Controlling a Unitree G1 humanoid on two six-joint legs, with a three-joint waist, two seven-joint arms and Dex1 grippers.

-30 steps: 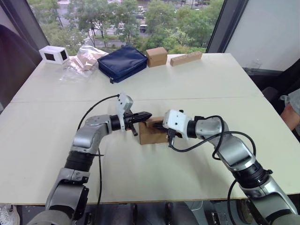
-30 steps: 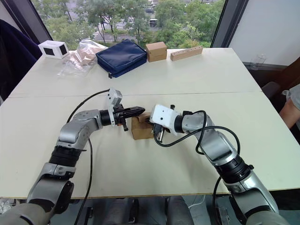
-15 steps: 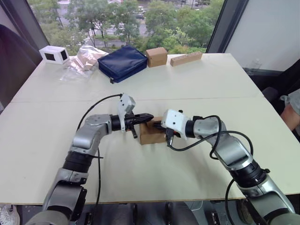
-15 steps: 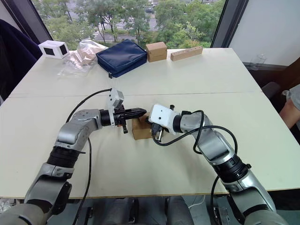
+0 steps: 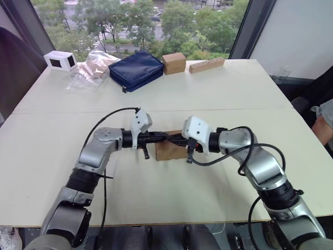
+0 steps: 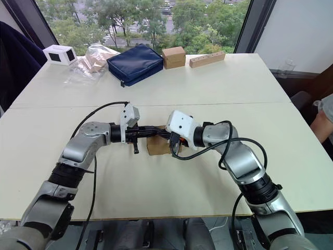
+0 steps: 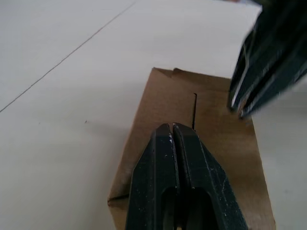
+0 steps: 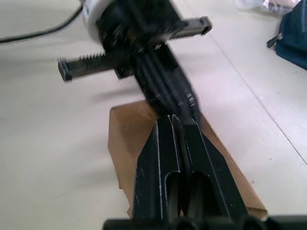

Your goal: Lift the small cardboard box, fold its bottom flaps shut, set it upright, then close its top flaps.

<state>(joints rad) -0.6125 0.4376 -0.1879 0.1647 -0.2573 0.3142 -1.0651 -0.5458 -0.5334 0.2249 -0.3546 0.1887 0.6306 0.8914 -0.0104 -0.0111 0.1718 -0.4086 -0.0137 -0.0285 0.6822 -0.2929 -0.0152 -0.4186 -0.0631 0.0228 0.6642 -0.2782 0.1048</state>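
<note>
Left gripper (image 7: 172, 127): fingers pressed together, empty, tips over the box top.
Right gripper (image 8: 171, 117): fingers pressed together, empty, meeting the left one tip to tip.
Small cardboard box (image 5: 169, 150): on the table (image 5: 218, 94), directly beneath both fingertips; top flaps (image 7: 201, 120) look folded flat, a seam slit showing.
Handling: likely light, thin-walled, easily dented; best held by opposite side walls, not flaps.
Contents: cannot tell.
Beyond the jaws: blue pouch (image 5: 136, 69), another brown box (image 5: 174, 62), wooden block (image 5: 206, 64), well apart.
</note>
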